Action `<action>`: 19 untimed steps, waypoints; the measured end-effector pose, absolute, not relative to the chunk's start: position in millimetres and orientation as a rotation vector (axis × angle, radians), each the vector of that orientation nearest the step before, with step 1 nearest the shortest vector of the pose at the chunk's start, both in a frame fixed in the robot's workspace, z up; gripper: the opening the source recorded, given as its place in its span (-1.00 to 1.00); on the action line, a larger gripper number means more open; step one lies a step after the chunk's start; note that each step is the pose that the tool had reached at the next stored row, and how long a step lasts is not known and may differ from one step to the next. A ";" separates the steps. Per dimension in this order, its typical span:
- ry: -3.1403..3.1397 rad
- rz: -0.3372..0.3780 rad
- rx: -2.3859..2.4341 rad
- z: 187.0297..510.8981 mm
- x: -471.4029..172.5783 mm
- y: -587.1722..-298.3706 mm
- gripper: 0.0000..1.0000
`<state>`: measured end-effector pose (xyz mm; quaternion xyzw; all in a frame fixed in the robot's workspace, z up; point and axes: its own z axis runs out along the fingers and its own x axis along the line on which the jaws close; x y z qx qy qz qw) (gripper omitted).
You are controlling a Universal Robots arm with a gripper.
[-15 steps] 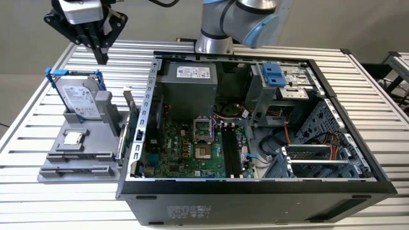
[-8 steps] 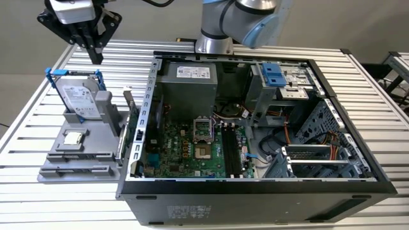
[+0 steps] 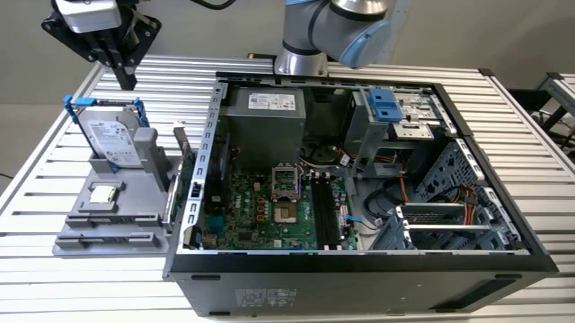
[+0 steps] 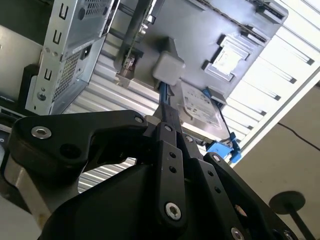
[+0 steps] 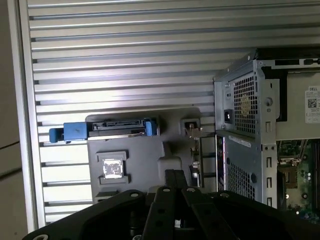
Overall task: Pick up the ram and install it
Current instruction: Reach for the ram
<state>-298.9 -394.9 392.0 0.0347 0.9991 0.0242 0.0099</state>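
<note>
My gripper [image 3: 126, 83] hangs high over the table's back corner at the exterior view's left, above and behind the grey holder [image 3: 134, 222]. Its black fingers are pressed together with nothing between them, as both wrist views show [image 4: 167, 121] [image 5: 175, 173]. A long thin dark strip [image 3: 106, 237] lies edge-on in the holder's front step; I take it for the ram, well below and in front of the gripper. The motherboard's long black slots [image 3: 325, 212] lie inside the open computer case [image 3: 359, 261].
On the holder stand a silver hard drive in a blue frame [image 3: 112, 134] [image 4: 200, 107] [image 5: 120, 128], a small square chip [image 3: 104, 194] [image 5: 112, 168], a grey post [image 3: 158, 156] and a bracketed card [image 3: 182, 141]. The case wall [image 3: 211, 155] rises right beside the holder. The arm's base [image 3: 301, 60] stands behind the case.
</note>
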 end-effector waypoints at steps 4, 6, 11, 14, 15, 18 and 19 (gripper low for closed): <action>3.120 0.076 0.087 392.0 -304.2 -394.3 -1.00; 3.120 0.076 0.071 391.9 -306.0 -393.7 -1.00; 3.122 0.076 0.036 391.9 -310.5 -391.0 -1.00; 3.122 0.076 0.018 391.9 -313.6 -389.1 -1.00; 3.122 0.076 0.013 391.8 -314.8 -388.4 -1.00; 3.122 0.077 0.000 391.8 -319.0 -386.4 -1.00; 3.122 0.077 -0.002 391.8 -320.5 -385.9 -1.00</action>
